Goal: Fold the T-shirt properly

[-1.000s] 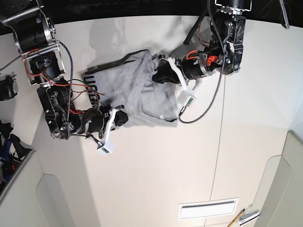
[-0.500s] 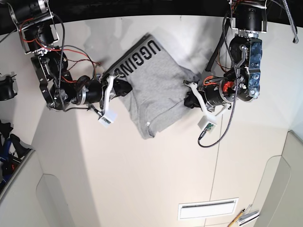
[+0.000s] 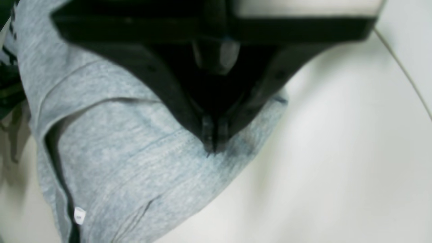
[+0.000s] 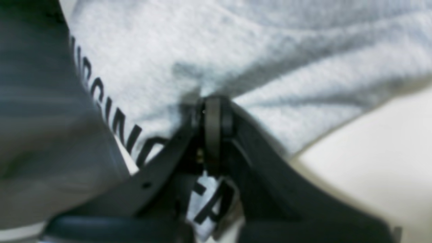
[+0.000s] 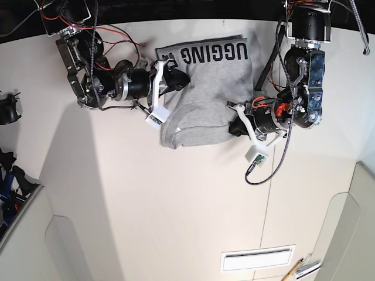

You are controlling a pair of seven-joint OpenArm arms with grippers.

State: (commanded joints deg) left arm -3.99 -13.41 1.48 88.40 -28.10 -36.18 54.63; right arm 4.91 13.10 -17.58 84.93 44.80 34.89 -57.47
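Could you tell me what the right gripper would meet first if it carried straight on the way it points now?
The right gripper is already shut on the T-shirt, so it would push further into that grey cloth, roughly towards the left gripper, though depth is unclear.

Grey T-shirt [image 5: 214,88], black block capitals reading "UGGING", first letters hidden

Grey T-shirt [image 5: 214,93] bunched on table, partly folded; black lettering along far edge, small white tag near lower hem.

The pale cream desk [image 5: 176,199] carries the grey T-shirt [image 5: 211,102], which lies bunched near its far edge, lettering up.
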